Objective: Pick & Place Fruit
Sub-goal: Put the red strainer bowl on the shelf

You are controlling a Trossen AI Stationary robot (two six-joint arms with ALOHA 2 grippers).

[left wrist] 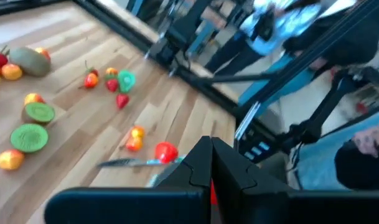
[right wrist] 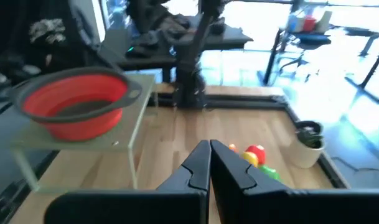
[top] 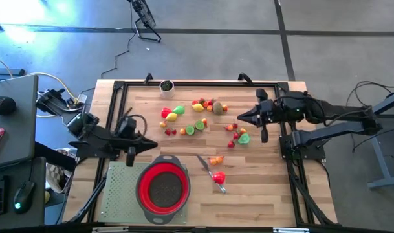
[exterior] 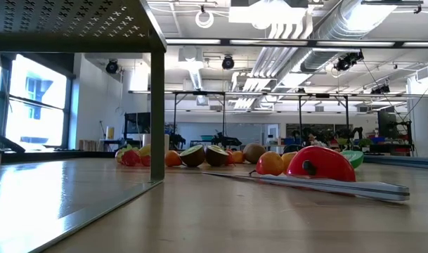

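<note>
Small toy fruits [top: 198, 115] lie scattered over the middle of the wooden table: red, orange, yellow and green pieces, with kiwi and lime halves [left wrist: 33, 124]. They show as a row in the low view [exterior: 214, 156]. A red fruit [top: 218, 177] lies by the knife. My left gripper [top: 156, 144] [left wrist: 211, 158] is shut, near the table's left side, just above the strainer and apart from the fruits. My right gripper [top: 239, 118] [right wrist: 210, 155] is shut, right of the fruit cluster, touching nothing. Neither gripper shows in the low view.
A red strainer with a grey rim [top: 163, 188] [right wrist: 77, 102] sits on a raised green perforated platform [top: 119, 191] at the near left. A slim grey knife [top: 208, 169] [exterior: 319, 184] lies on the table. A small cup [top: 166, 86] stands at the far edge.
</note>
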